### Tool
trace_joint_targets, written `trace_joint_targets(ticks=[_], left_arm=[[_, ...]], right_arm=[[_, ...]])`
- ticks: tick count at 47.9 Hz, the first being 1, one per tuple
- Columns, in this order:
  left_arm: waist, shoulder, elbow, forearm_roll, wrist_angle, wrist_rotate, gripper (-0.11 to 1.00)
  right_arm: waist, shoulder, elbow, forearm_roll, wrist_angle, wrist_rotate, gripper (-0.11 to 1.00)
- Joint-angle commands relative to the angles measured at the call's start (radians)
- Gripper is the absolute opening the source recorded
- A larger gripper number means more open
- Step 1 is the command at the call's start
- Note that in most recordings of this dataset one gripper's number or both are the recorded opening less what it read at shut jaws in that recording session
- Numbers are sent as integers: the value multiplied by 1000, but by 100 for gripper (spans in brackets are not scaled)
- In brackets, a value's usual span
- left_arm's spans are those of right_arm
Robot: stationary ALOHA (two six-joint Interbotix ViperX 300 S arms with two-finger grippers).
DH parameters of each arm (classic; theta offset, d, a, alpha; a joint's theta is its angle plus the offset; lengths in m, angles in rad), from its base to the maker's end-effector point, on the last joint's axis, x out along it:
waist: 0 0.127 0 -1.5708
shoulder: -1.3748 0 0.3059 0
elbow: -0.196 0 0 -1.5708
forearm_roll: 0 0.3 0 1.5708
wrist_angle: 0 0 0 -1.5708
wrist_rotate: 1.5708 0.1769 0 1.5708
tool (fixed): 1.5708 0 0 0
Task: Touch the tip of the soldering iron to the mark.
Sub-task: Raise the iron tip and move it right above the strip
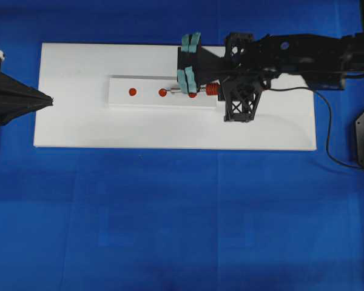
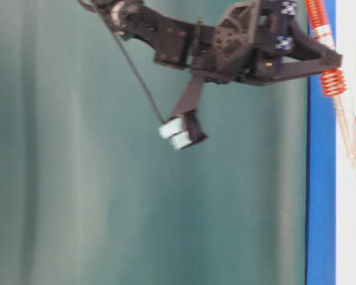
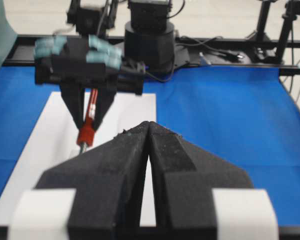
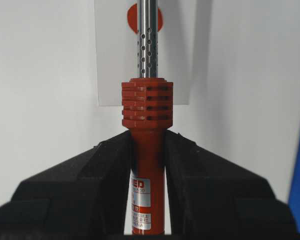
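Note:
My right gripper is shut on the red-orange handle of the soldering iron, just below its ribbed collar. In the overhead view the soldering iron lies along a white strip that bears three red marks. Its silver shaft passes over the right mark, and its tip ends at the middle mark. Whether the tip touches it I cannot tell. The left mark lies bare. My left gripper is shut and empty at the board's left edge, its tips pointing at the iron.
The strip lies on a white board on blue cloth. The iron's black cord loops off the board's right end. The right arm spans the board's upper right part. A black rail edges the far side.

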Motion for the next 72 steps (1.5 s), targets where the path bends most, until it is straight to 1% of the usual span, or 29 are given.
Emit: trace_joint_targets(ticks=[1,10,18,25,40,46,59,72], left_arm=[[-2,5,-11,2,-6,2,0],[0,2,-11,2,-6,3,0],[0,-5,-12,2,-5,3,0],[0,-6,-11,2,-3,2,0],[-2,-6,-11,2,-5,0,0],[0,-6,-11,2,-5,0,0],[0,-8,-11,2,-3,0,0],[-2,-9,-11,2,-5,-2,0]], right_arm=[[2,-64,-43,-2,26,0,7],[5,-132,-98,-11,123,2,7],[12,-169,-141,-46,196,2,7],[14,-178,-153,-55,207,3,7],[14,-178,-150,-55,209,5,7],[14,-187,-135,-55,210,6,7],[14,-256,-49,-55,212,8,7],[14,-336,38,-55,242,38,7]])
